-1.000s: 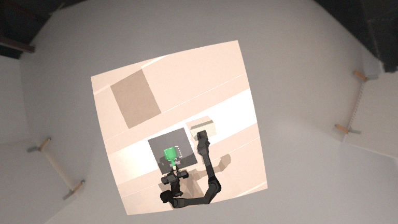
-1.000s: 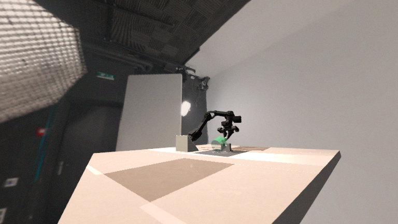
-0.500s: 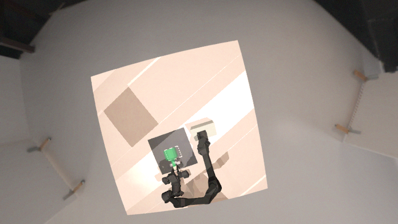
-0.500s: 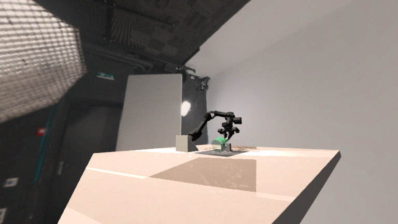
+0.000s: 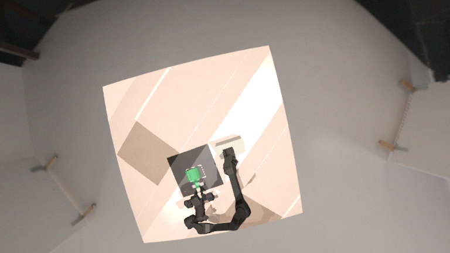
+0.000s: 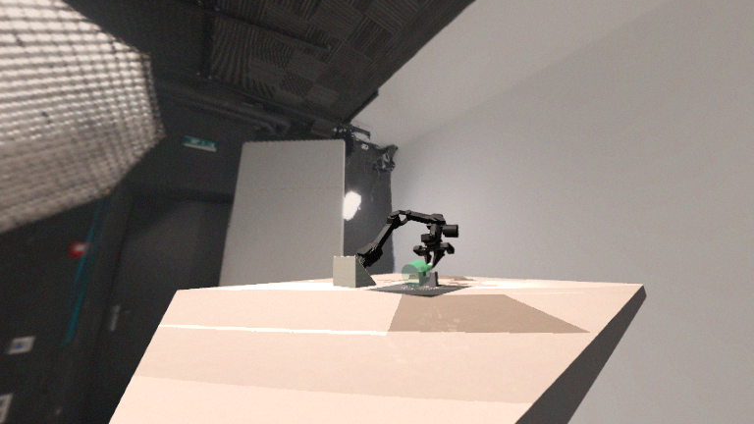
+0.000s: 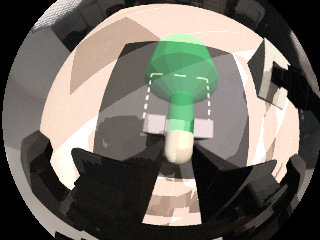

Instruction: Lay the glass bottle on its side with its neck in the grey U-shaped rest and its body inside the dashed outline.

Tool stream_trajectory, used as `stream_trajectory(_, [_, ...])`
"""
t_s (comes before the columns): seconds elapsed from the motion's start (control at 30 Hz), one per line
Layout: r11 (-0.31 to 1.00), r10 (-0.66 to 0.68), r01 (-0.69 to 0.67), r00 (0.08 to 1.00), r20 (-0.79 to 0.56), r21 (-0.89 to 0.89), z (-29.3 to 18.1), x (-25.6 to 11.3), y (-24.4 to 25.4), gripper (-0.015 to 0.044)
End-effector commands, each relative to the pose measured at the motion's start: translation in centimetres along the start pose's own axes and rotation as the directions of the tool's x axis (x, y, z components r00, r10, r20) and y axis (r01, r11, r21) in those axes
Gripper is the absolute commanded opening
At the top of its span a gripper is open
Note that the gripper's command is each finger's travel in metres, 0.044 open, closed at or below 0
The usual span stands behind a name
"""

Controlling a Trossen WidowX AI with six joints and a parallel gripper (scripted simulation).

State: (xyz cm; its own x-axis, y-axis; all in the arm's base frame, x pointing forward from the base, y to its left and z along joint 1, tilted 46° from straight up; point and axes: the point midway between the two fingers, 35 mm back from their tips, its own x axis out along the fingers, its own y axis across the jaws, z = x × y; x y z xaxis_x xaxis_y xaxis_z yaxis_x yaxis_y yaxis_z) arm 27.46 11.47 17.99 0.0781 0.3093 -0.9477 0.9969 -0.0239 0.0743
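One arm, one claw [image 5: 198,191] [image 6: 432,265] [image 7: 178,146], one bottle from where I'm standing. The claw has closed on the pale-tipped neck end of the green glass bottle [image 5: 193,174] [image 6: 415,273] [image 7: 182,67], whose body reaches out ahead of the claw, over the dark mat [image 5: 177,166] [image 6: 445,290] [image 7: 117,95]. There's a single grey U-shaped rest [image 5: 199,184] [image 6: 434,279] [image 7: 203,128], just ahead of the claw, its two uprights on either side of the neck. One dashed outline [image 5: 203,171] [image 7: 208,100] lies beneath the bottle, partly covered by its body; I can't tell whether the glass touches down. One pale block [image 5: 237,145] [image 6: 345,271] [image 7: 270,75] stands well apart from the claw, beyond the mat's edge, at the arm's foot. The mat extends past the body on both sides, and the surface [image 5: 186,104] [image 6: 333,358] [image 7: 75,115] spreads wider beyond.
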Motion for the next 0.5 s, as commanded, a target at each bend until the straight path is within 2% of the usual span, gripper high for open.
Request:
stream_trajectory(0.0, [1.0,-0.001,0.001,1.0,-0.001,0.002,-0.19,0.31,-0.03,0.0103])
stream_trajectory(0.47, [1.0,0.002,-0.002,1.0,-0.001,-0.004,-0.97,0.84,-0.07,0.0103])
